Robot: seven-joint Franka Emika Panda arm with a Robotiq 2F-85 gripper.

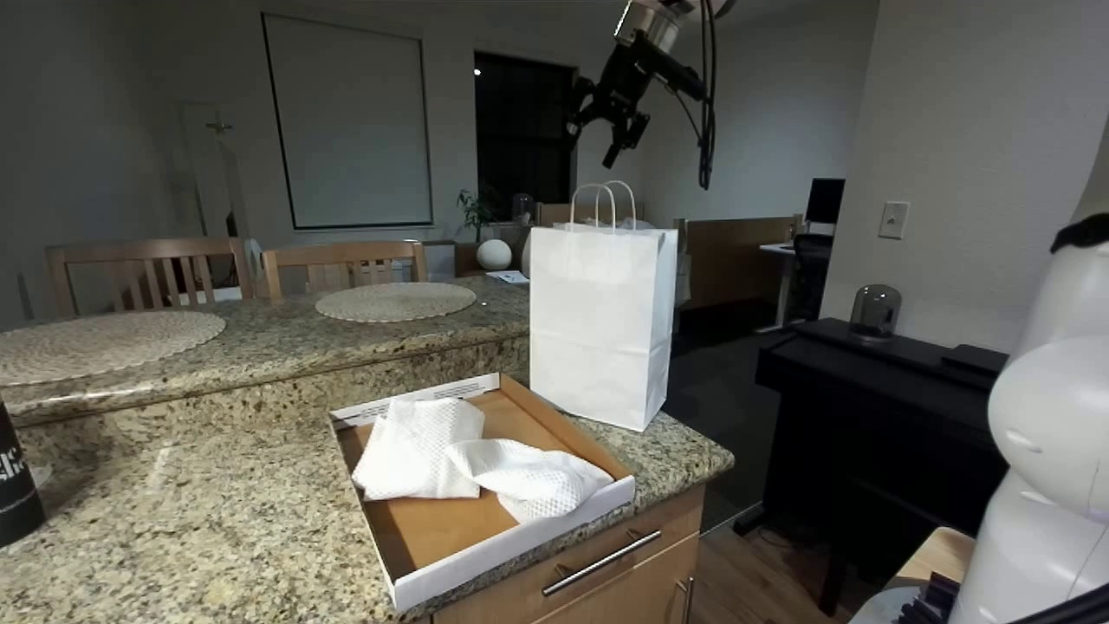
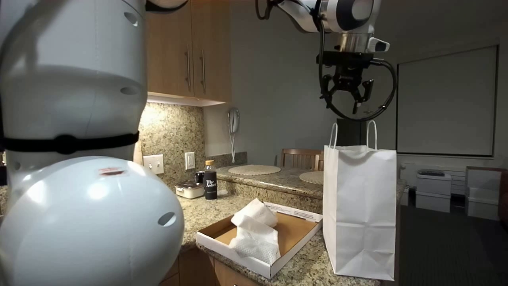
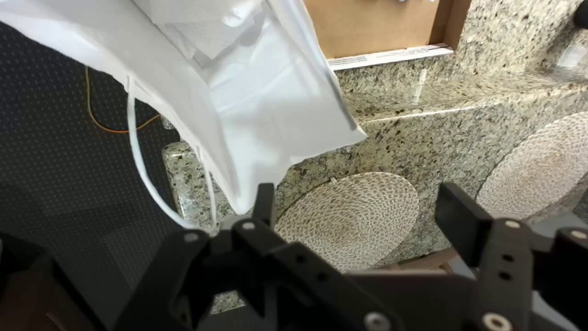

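My gripper is open and empty in the air above the white paper bag, seen in both exterior views (image 1: 593, 144) (image 2: 343, 104) and in the wrist view (image 3: 356, 211). The bag (image 1: 593, 321) (image 2: 363, 214) stands upright at the counter's corner with two raised handles. In the wrist view the bag (image 3: 275, 119) is open, with some white material (image 3: 202, 27) inside. A shallow cardboard tray (image 1: 511, 555) (image 2: 222, 247) (image 3: 376, 27) lies beside the bag. Two crumpled white textured pieces lie in the tray, one at the back (image 1: 424, 442) and one in front (image 1: 541, 477).
Two round woven placemats (image 1: 396, 302) (image 1: 104, 342) lie on the raised granite ledge. A dark bottle (image 2: 210, 182) and a lidded container (image 2: 189, 190) stand farther along the counter. Wooden chairs (image 1: 342, 253) stand behind the ledge. Black furniture (image 1: 884, 381) stands beyond the counter's end.
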